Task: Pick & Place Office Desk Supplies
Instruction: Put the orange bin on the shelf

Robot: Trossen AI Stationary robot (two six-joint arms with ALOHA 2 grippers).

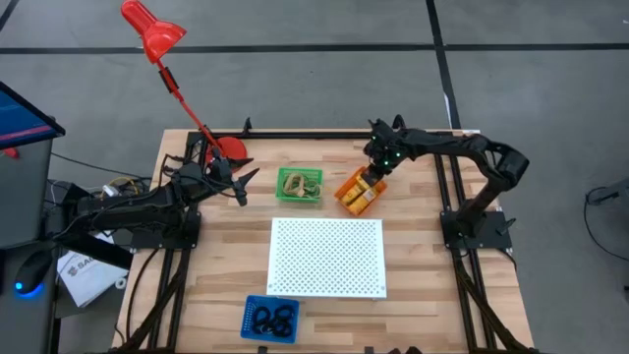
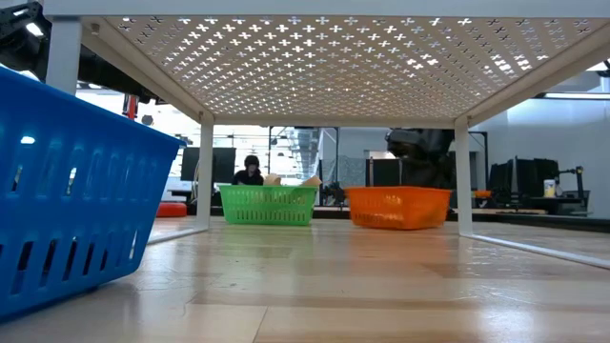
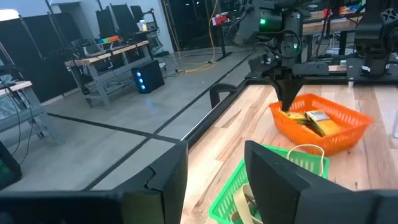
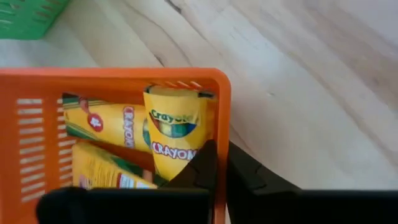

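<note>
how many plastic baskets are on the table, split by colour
green plastic mesh basket: 1
orange plastic mesh basket: 1
blue plastic mesh basket: 1
total: 3

The right arm reaches in from its base with elbow bent, wrist pitched steeply down, and the right gripper [image 3: 287,102] has its fingers pressed together. The left arm stretches low and nearly level, its left gripper [image 3: 214,180] parted.
</note>
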